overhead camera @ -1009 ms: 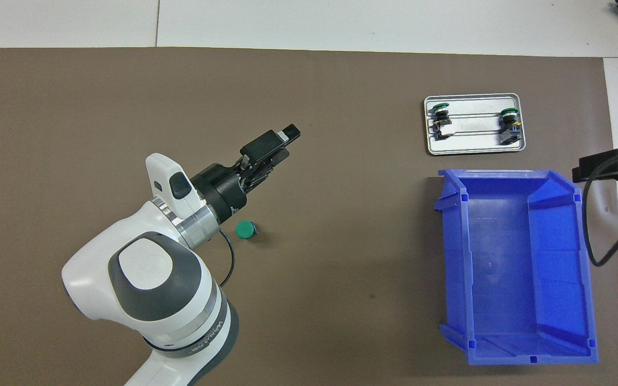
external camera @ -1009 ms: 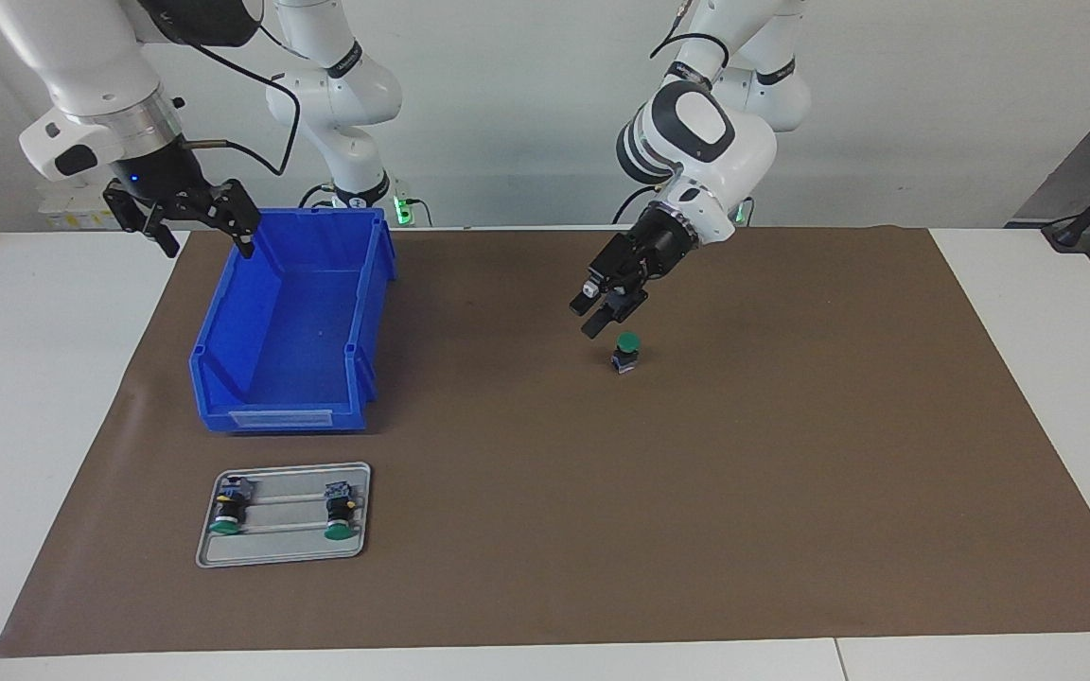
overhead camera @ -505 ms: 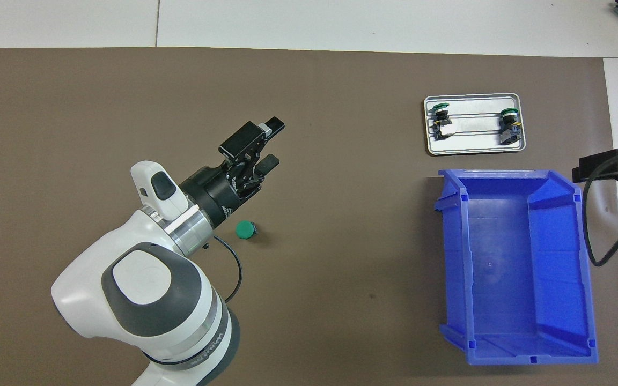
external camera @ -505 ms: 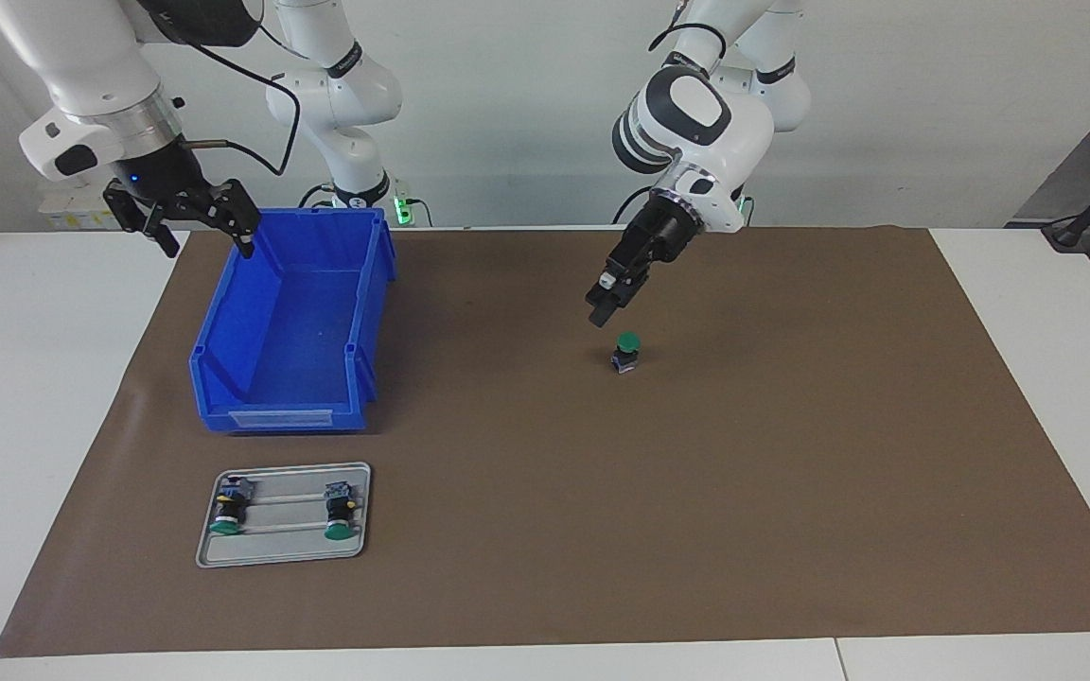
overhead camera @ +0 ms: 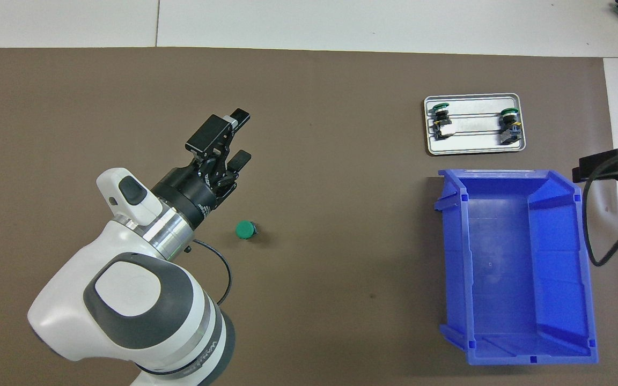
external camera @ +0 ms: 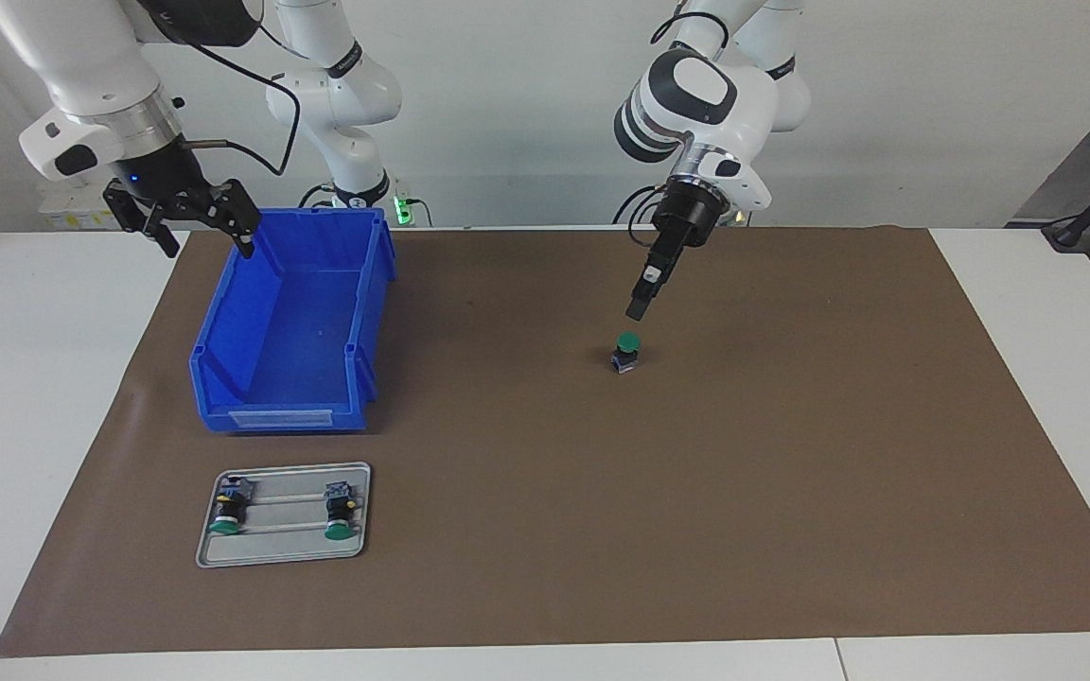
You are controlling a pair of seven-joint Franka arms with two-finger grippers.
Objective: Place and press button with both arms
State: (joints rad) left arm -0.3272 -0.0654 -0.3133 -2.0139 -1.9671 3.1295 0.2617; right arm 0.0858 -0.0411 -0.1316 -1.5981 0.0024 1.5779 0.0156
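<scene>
Green push-button stood upright on brown mat, left end effector raised above it — open, empty, right end effector parked open over blue bin — nothing held

facing: high, toward robots | overhead: steep down, forward | shared: brown mat

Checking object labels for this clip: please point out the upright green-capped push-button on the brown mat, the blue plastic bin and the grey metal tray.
Green-capped push-button (external camera: 627,350): facing view, on its black collar.
Blue plastic bin (overhead camera: 455,257): overhead view, on its long side wall.
Grey metal tray (external camera: 283,551): facing view, on its bare floor.
</scene>
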